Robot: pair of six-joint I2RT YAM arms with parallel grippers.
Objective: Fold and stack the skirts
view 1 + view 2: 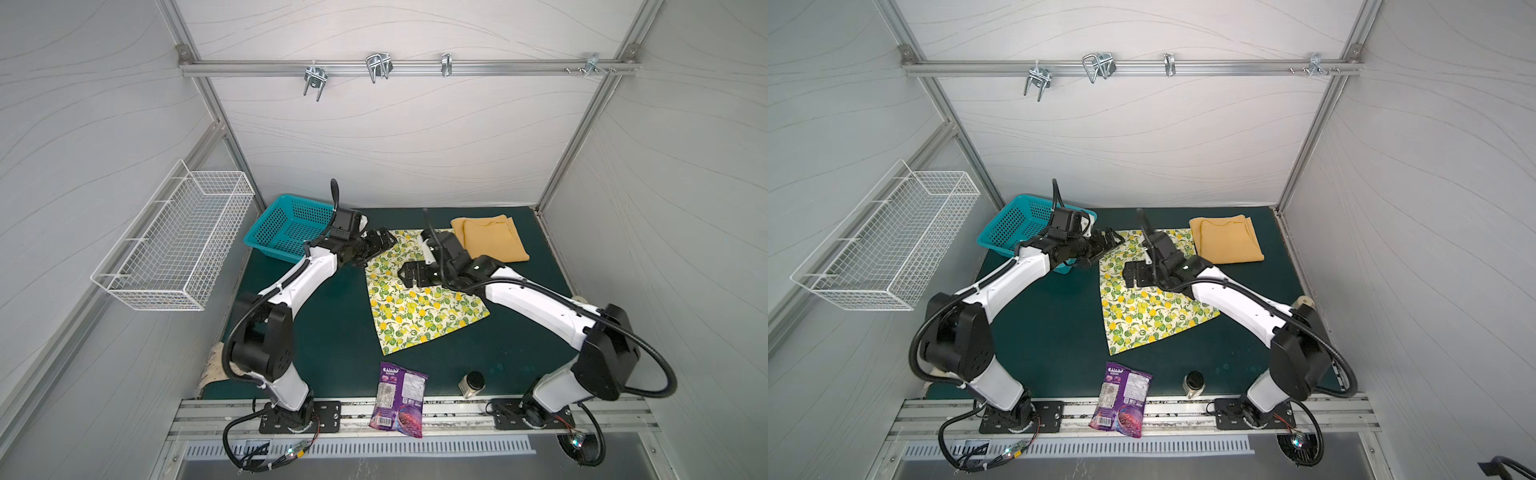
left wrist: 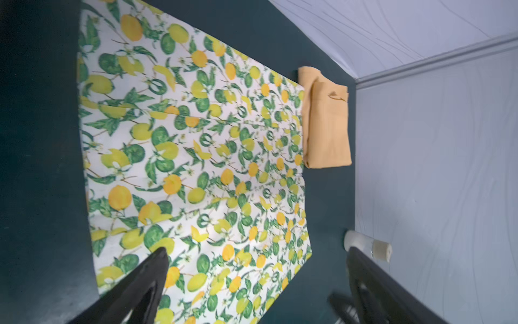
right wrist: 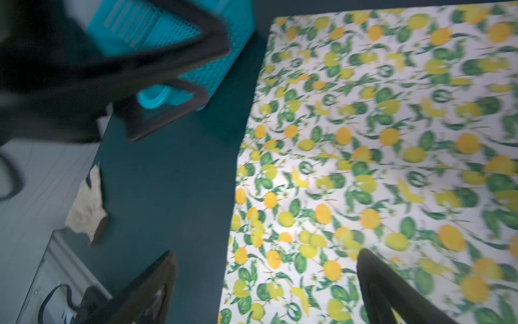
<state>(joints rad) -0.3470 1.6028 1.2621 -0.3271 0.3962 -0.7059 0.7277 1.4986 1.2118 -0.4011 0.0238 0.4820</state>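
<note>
left fingers and right fingers gape over the flat lemon skirt.

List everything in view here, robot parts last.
lemon-print skirt: one, cream with yellow and green, spread flat mid-mat
mustard skirt: one, yellow, folded, far right corner of mat
plastic basket: one, teal, far left of mat
wire basket: one, white, on left wall
snack bag: one, purple, near edge, centre
jar: one, black lid, near edge, right of bag
hooks: several, silver, back rail
mat: one, dark green, tabletop
left gripper: one, black, open, over lemon-print skirt's far-left corner
right gripper: one, black, open, over lemon-print skirt's middle
</note>
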